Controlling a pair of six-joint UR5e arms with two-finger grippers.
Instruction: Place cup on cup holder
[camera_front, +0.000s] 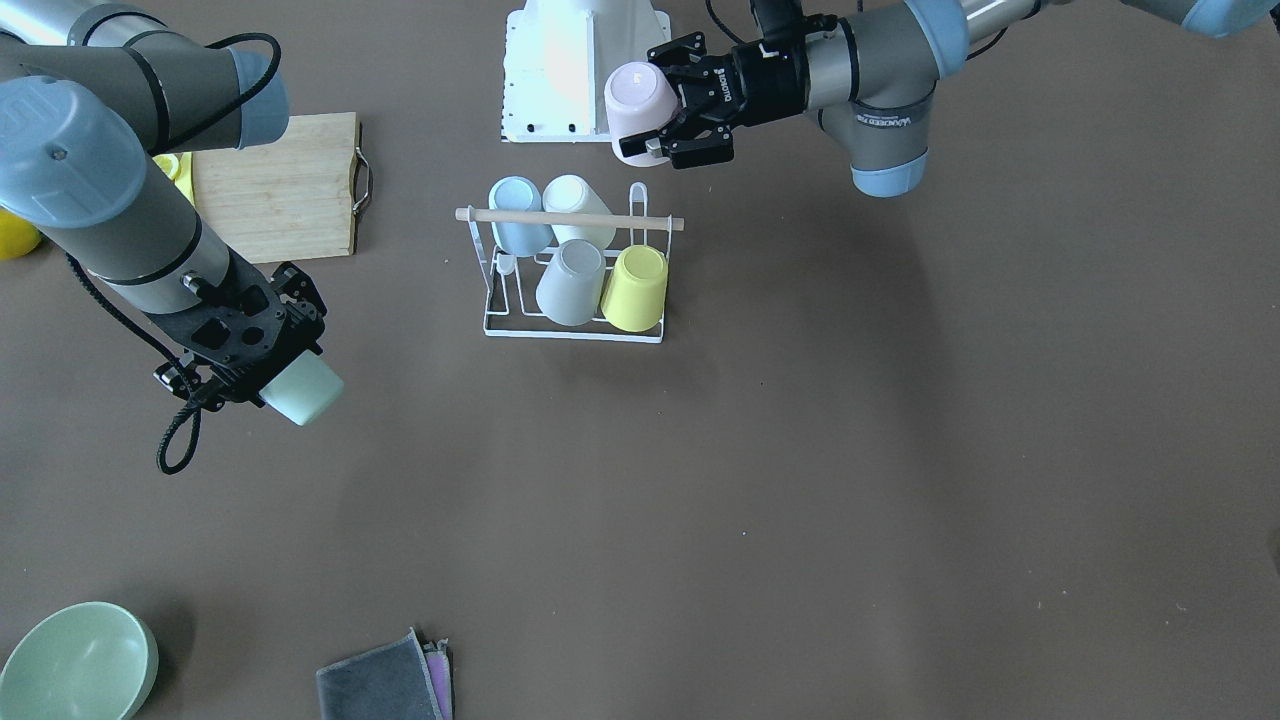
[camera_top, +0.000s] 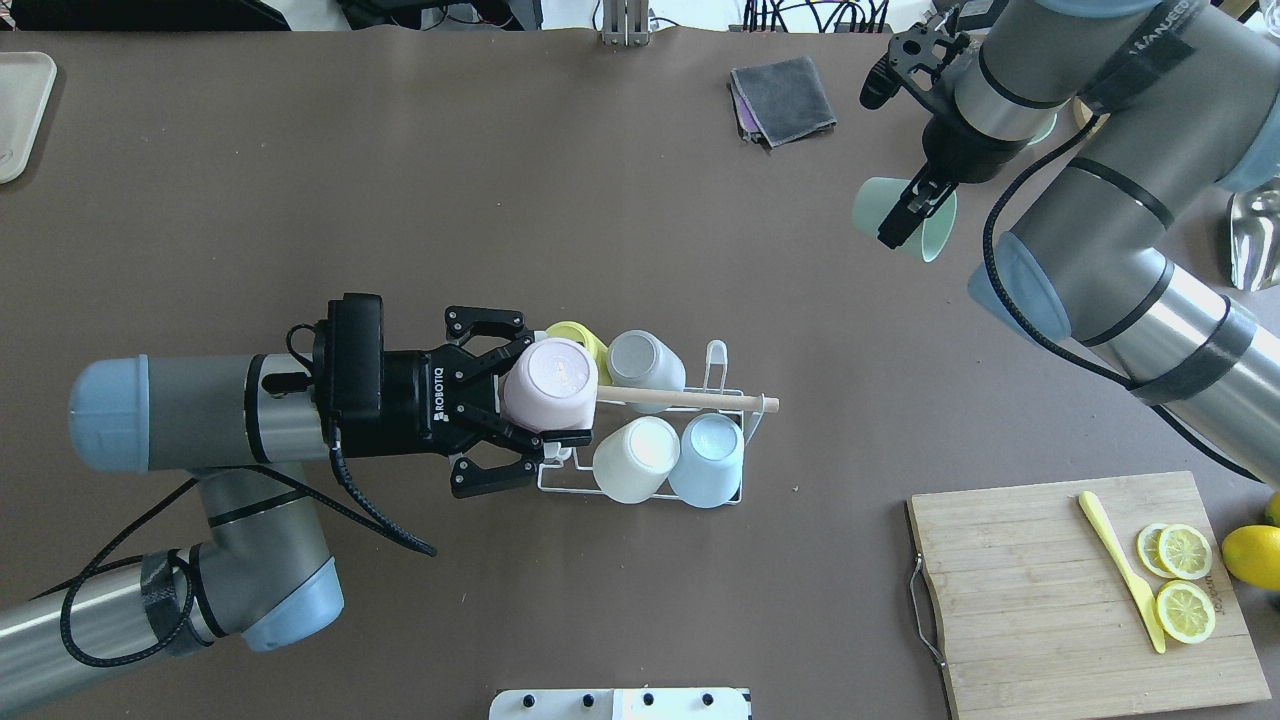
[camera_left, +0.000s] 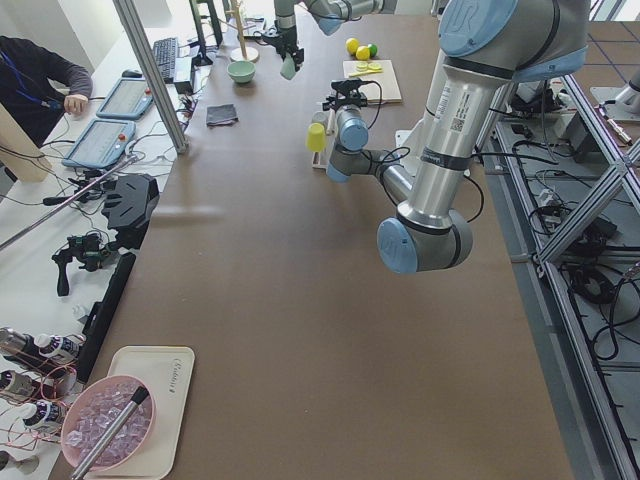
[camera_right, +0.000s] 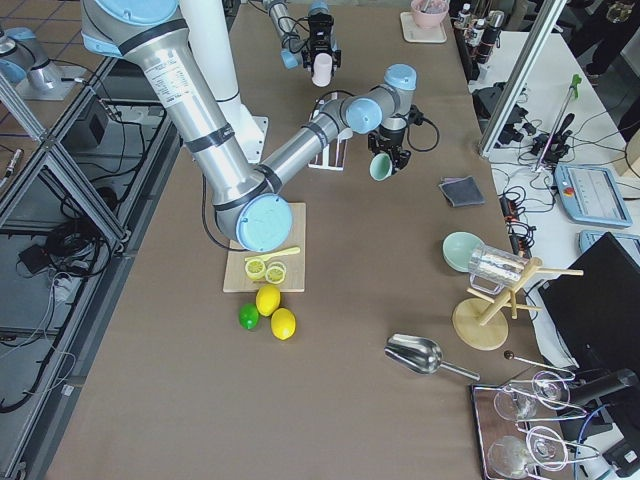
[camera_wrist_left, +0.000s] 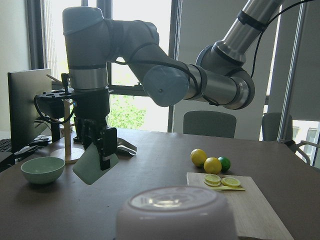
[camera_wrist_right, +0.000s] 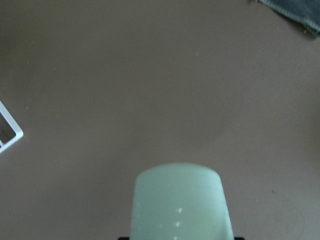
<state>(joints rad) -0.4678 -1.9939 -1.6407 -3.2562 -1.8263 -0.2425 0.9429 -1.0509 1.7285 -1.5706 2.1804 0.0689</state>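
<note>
The cup holder (camera_top: 700, 400) is a white wire rack with a wooden rod (camera_front: 570, 218) across the top, at the table's middle. It holds blue, white, grey and yellow cups upside down on its prongs. My left gripper (camera_top: 545, 392) is shut on a pink cup (camera_top: 555, 378), held bottom up above the rack's end nearest that arm; it also shows in the front view (camera_front: 640, 100). My right gripper (camera_top: 915, 205) is shut on a pale green cup (camera_top: 900, 215), held tilted above the table, well away from the rack; it also shows in the front view (camera_front: 303, 390).
A wooden cutting board (camera_top: 1030, 600) with lemon slices and a yellow knife lies on the robot's right. A folded grey cloth (camera_top: 785, 95) and a green bowl (camera_front: 75, 665) lie at the far side. The robot's white base (camera_front: 580, 70) stands behind the rack.
</note>
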